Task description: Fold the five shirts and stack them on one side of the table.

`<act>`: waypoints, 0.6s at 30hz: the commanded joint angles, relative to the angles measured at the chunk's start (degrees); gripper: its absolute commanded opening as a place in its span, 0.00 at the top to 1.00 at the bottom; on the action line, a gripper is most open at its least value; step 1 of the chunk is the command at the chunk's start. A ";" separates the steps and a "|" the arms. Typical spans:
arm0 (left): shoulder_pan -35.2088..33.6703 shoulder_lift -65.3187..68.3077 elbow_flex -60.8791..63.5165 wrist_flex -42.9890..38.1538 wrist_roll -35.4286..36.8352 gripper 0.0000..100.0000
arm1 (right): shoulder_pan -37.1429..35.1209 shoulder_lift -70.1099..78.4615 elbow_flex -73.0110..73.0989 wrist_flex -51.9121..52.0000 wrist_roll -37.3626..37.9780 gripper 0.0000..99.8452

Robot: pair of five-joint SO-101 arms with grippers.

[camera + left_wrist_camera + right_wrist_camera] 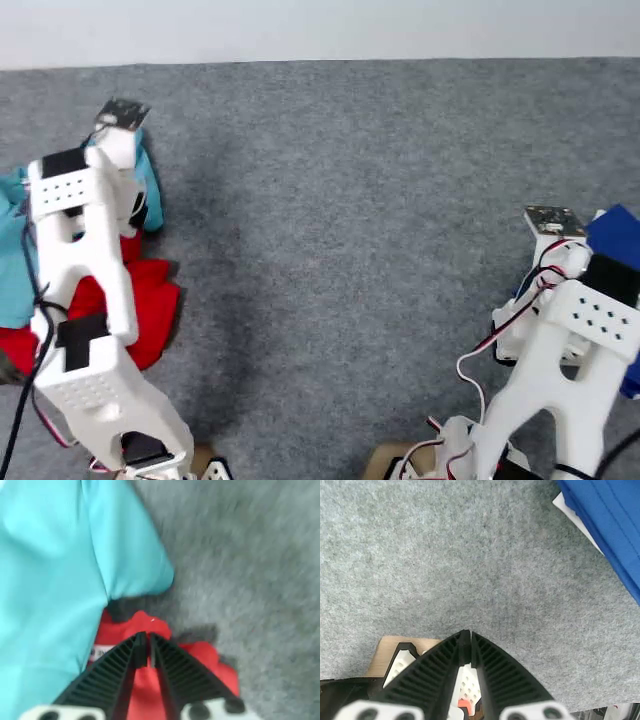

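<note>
Fingers point(120, 670) pressed together, the left gripper point(145, 644) hangs right over the red shirt point(210, 665), teal shirt point(50, 580) just beside, while the right gripper point(466, 639), likewise closed, sits well off the blue shirt point(610, 525).

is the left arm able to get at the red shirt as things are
Likely yes: the left tool, shut, hangs right over the red shirt with nothing between them; the teal shirt lies beside it.
</note>
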 commanded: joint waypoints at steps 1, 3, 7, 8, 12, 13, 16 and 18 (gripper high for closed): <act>4.66 -6.24 -7.16 3.96 0.09 1.00 | -0.48 -1.89 0.18 1.71 0.44 0.99; 7.30 -9.58 -10.86 5.98 0.09 1.00 | -0.57 -2.24 1.85 1.71 0.35 0.99; 10.20 -14.42 -14.73 8.00 1.23 1.00 | -0.31 -2.33 4.40 1.54 0.35 0.99; 10.37 -15.03 -14.73 8.70 1.41 1.00 | -0.31 -2.33 4.40 1.54 0.35 0.99; 10.55 -17.85 -14.81 9.23 1.85 1.00 | -0.40 -2.33 4.31 1.19 0.35 0.99; 10.64 -19.08 -15.08 8.18 2.02 1.00 | -0.40 -2.33 4.31 1.19 0.35 0.99; 11.69 -22.95 -19.12 4.22 6.59 1.00 | -0.40 -2.33 4.31 1.10 0.35 0.99; 12.13 -24.53 -23.52 1.41 11.96 1.00 | -0.40 -2.33 4.31 1.10 0.35 0.99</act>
